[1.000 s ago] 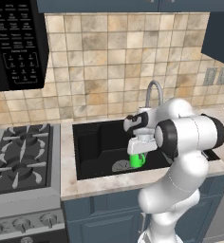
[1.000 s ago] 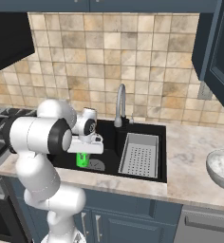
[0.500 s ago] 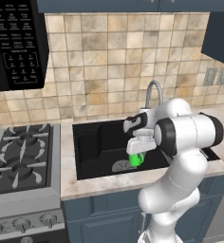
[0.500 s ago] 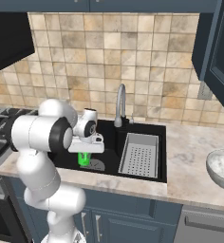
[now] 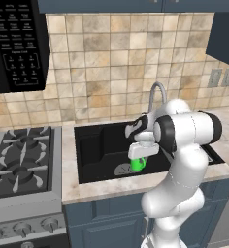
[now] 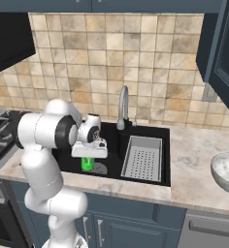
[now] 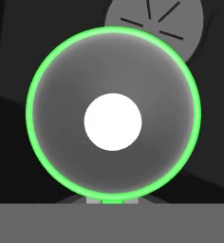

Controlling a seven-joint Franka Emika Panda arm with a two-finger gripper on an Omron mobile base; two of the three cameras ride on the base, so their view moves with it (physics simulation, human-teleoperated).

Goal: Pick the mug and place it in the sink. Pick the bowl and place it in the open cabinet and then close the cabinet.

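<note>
Down over the sink at centre frame in the left base view, gripper pointing straight into the black basin. Pinched tight on the mug, bright green, hanging just under the white hand and above the round drain. Hard to say from here whether the cup base touches the basin floor; looks a shade above it.

Over in the right base view, same mug at lower left of centre, clamped beneath the gripper, left part of the sink. Perforated grey tray just beside, to the right in frame, curved tap rising behind. Marbled bowl sitting far out at the right edge on the counter, well apart from the sink. Open cabinet up in the top right corner.

Looking down the hand view: green rim of the mug ringing the frame, pale disc at its bottom, drain peeking out at upper right.

Microwave at upper left of the left base view showing rows of keypad markings, too small to read. No other lettering legible anywhere.
</note>
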